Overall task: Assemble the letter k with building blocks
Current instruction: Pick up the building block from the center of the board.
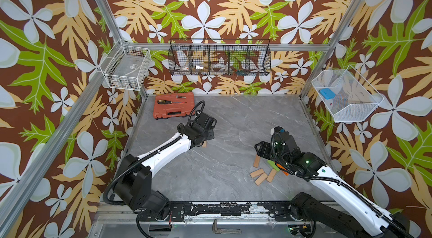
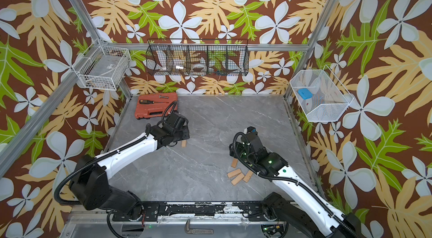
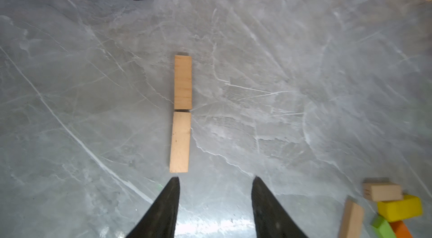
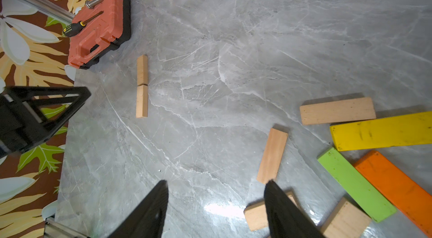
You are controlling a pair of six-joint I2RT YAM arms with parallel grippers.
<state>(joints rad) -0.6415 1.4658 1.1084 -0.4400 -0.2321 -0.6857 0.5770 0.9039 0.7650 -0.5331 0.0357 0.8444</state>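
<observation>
Lying end to end, your two planks [image 3: 183, 82] share one long axis, ahead of the left end effector [image 3: 215, 178] (jaws parted, empty).

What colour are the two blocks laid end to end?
Both blocks are plain light wood; best seen in the left wrist view.

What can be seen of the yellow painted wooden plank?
The yellow painted wooden plank is flat and rectangular, its paint marked by dark scuffs. It lies flat on the grey marble-look table, one end cut off by the right wrist view's edge. A plain wooden plank lies alongside; the green plank and orange plank end near its long side, contact unclear. The right gripper stands clear of it.
</observation>
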